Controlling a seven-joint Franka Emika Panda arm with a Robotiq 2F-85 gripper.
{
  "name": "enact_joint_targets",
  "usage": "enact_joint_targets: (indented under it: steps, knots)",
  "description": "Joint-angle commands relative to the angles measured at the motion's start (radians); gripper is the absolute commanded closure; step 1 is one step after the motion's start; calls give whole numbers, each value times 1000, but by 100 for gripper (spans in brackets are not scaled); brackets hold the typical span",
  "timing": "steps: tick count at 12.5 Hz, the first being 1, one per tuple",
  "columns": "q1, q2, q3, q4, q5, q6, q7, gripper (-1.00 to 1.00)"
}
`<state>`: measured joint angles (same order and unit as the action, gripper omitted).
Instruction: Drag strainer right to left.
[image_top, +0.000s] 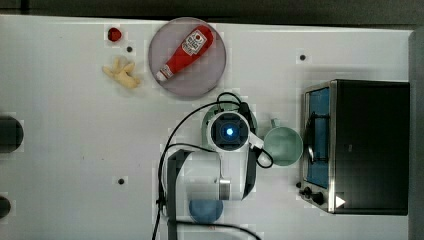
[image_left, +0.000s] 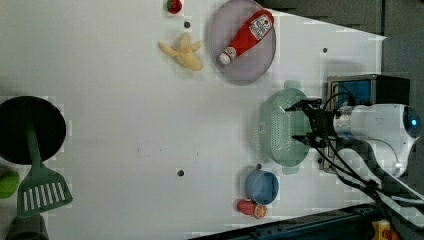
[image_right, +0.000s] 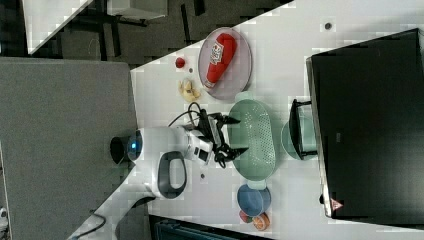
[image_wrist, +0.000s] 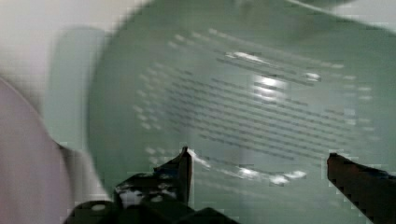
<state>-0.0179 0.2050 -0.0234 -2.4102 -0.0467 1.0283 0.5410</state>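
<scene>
The strainer (image_left: 278, 131) is a pale mint-green oval colander with small holes, lying on the white table between the grey plate and a blue bowl. It also appears in the right view (image_right: 256, 142) and close up in the wrist view (image_wrist: 261, 88). My gripper (image_left: 300, 124) is open, its black fingers spread over the strainer's bowl and pointing into it with nothing between them. The same open gripper (image_right: 239, 135) hangs just above the perforated centre, and the wrist view has both fingertips over the near inner wall (image_wrist: 259, 156). In the top view the arm's wrist covers most of the strainer.
A mint-green mug (image_top: 283, 146) stands beside the strainer, next to a toaster oven (image_top: 367, 146). The grey plate (image_top: 200, 77) holds a ketchup bottle (image_top: 185, 52). A blue bowl (image_left: 262, 186), a banana (image_top: 122, 74), a strawberry (image_top: 114, 34), a black pan (image_left: 20, 125) and a green spatula (image_left: 42, 187) lie around.
</scene>
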Motion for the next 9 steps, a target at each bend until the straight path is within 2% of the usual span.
enact_joint_targets:
  steps: [1,5,9]
  knots:
    - [25,88,16,18,2,81,158,-100]
    - [48,166,21,18,4,135,178,-100]
    - [70,179,35,18,41,138,183,-100]
